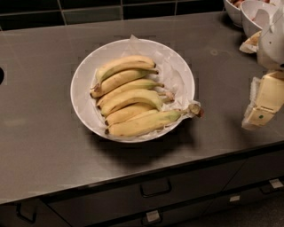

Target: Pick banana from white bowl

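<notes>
Left of the large shallow white bowl (84, 88), the dark grey smooth countertop (40, 133) lies bare out to the picture's edge, and this is the widest open stretch beside the bowl. The bowl sits mid-counter, lined with crinkled white translucent paper (171, 66), nearer the counter's front edge than the black tiled back wall (88, 11). A heap of yellow bananas (133, 97) lies in the bowl with stems pointing right. The frontmost banana's stem (194, 108) reaches over the bowl's right rim.

Below the bowl are dark drawer fronts (177, 186) with bar handles and small pale labels (153, 216) — their writing is too small to read.

Right of the bowl comes a narrower strip of bare counter, then the cream-and-white blocky gripper (262, 104) at the picture's right edge, well apart from bowl and bananas and touching neither. It stands wide open. Behind and to the right of the bowl, smaller, deeper white bowls (248, 13) crowd the far corner — partly hidden by the arm.
</notes>
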